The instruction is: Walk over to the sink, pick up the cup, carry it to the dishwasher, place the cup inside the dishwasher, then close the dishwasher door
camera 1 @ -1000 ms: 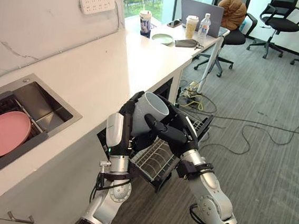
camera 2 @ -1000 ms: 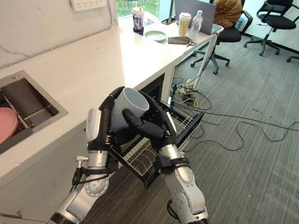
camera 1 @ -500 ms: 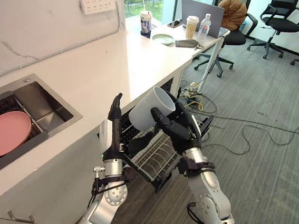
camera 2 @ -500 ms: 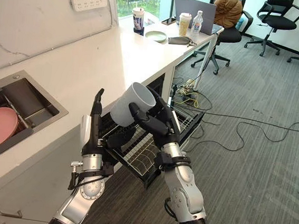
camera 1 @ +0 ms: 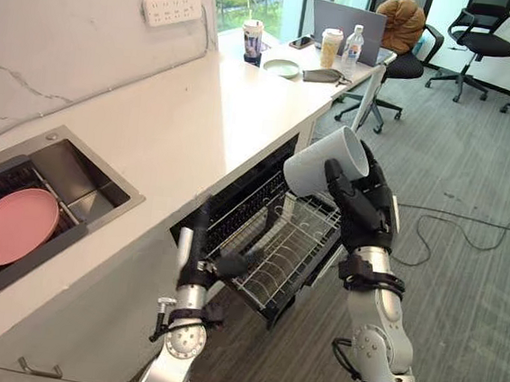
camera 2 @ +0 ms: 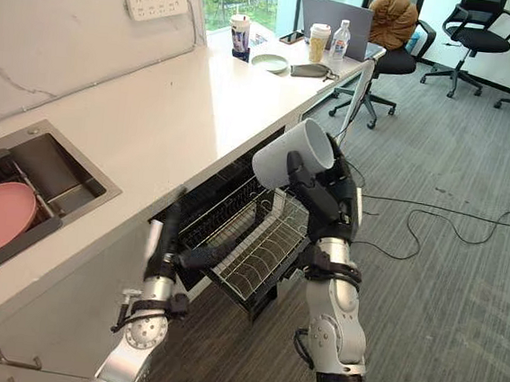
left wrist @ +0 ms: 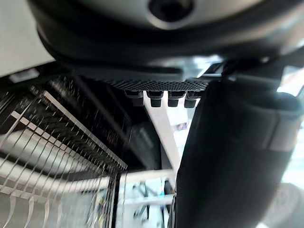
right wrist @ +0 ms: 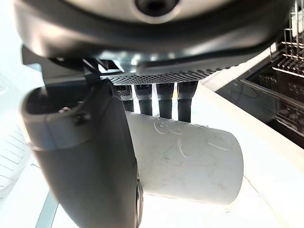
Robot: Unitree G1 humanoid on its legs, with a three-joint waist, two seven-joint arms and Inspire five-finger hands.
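Figure: the white counter point(camera 1: 190, 113) with the dishwasher's wire rack point(camera 1: 290, 244) pulled out beneath it. We hold the cup point(camera 1: 321, 161) tilted on its side above the rack, toward its 1 o'clock, with our right hand point(camera 1: 361, 210) wrapped round its wall. Our left hand point(camera 1: 197, 253) is empty, fingers straight, at the rack's 8 o'clock. We advise lowering slowly and turning the mouth down between the tines.

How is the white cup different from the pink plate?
The cup is white and tall; the plate is pink and flat. The cup is up in the air, tipped sideways in the right robot hand; the plate lies in the sink. Both are round dishes.
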